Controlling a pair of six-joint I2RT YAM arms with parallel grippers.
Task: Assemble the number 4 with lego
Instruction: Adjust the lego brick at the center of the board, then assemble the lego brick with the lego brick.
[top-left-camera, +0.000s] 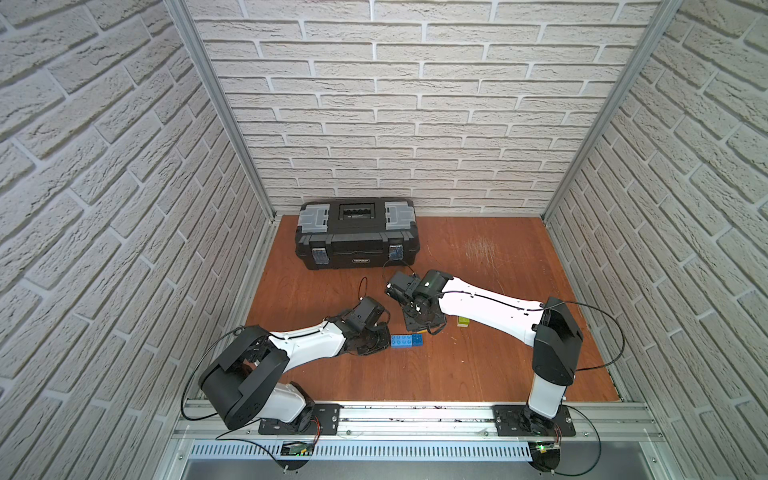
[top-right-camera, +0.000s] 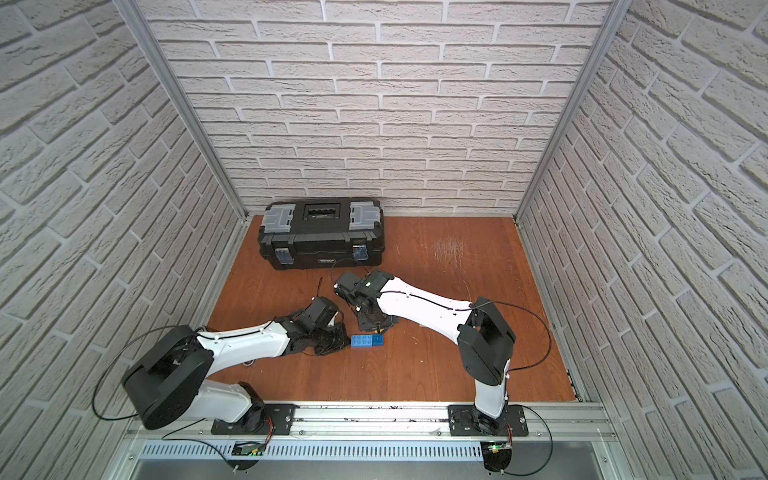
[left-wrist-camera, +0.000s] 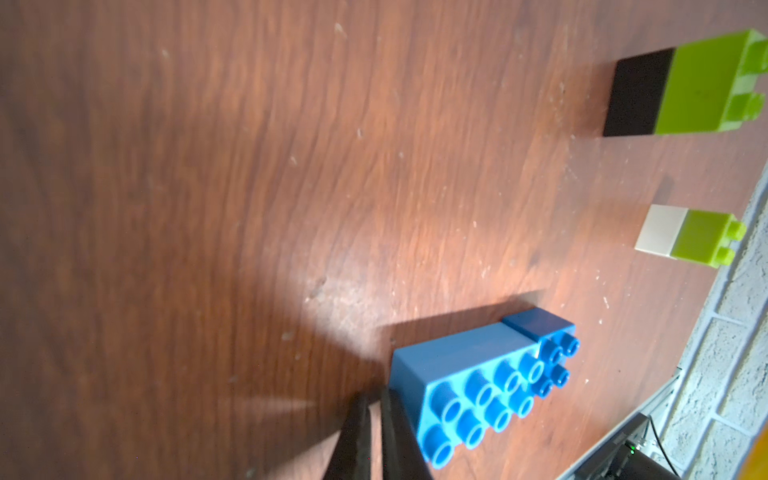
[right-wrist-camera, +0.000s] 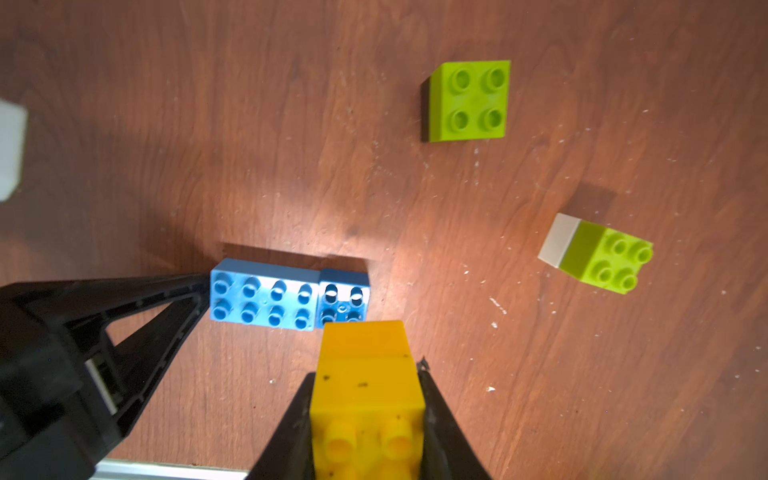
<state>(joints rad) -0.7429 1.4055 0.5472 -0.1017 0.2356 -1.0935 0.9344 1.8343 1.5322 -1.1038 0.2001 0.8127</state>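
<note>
1. Right gripper (right-wrist-camera: 366, 370) pinches the yellow stack (right-wrist-camera: 368, 415), two joined bricks, by its side walls, close to the small blue brick (right-wrist-camera: 343, 297). We see the left gripper (left-wrist-camera: 376, 402) pressed together on nothing, its tips touching one end of the longer blue brick (left-wrist-camera: 469, 374).
2. Both blue bricks lie studs up on the wooden table (top-left-camera: 457, 374), end to end and touching. The green-black stack (right-wrist-camera: 469, 99) and the green-white stack (right-wrist-camera: 598, 253) stand well apart from them.
3. We judge the lego light, stiff and smooth-walled, so it will likely slide under a push and needs bracing. We would hold it by flat opposite walls, leaving studs and underside free.
4. Only the right wrist view shows the yellow grip, which the arm mostly hides in both top views. The left wrist view shows the black and white lower bricks side on. A top view adds the toolbox (top-left-camera: 357, 237), far behind.
</note>
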